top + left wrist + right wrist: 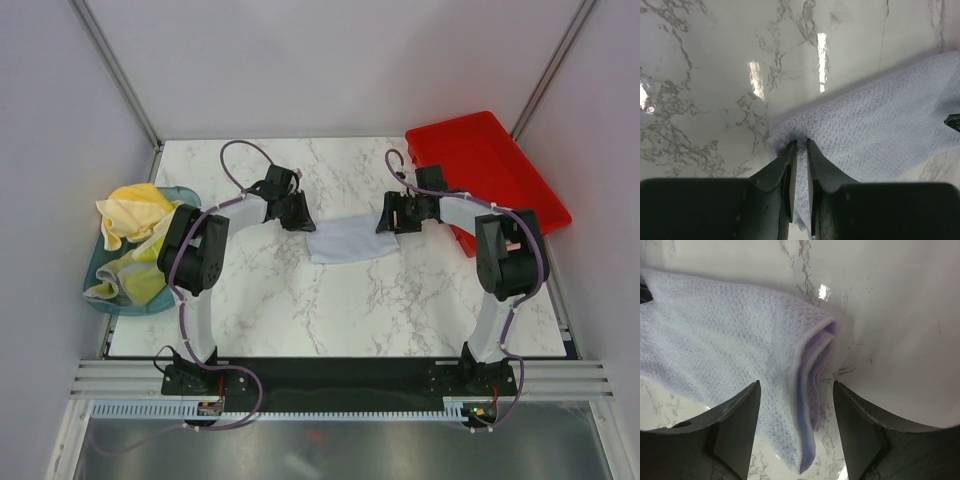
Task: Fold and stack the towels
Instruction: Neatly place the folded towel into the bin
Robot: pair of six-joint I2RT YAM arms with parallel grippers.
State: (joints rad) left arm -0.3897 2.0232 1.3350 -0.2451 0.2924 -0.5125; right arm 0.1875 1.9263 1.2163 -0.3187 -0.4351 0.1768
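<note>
While the left gripper (298, 214) (800, 145) is pinching one corner of the grey-blue towel (345, 242) (880, 135) (715, 340), its jaws narrow with cloth caught between them, the right gripper (390, 217) (796, 386) is standing wide. Its fingers are straddling the towel's folded edge without pressing on it. The towel is lying flat on the table (300, 310), stretching from one gripper's tips to the other's.

As I judge it, the danger is coming from this one-sided hold. If the left gripper is lifting or pulling now, nothing is pinning the far end, so the stacked layers showing between the right fingers may be sliding apart and undoing the fold. The left bite is also sitting at the very corner, so it may be gripping only the top layer, or slipping off under tension. The glossy table is giving the cloth little friction. Should the right gripper be closing low, it risks catching only some layers.

Out past the left gripper, the yellow towel (130, 210) and printed towel (140, 278) are waiting in the tub (125, 308); the tray (490, 160) is sitting beyond the right gripper.
</note>
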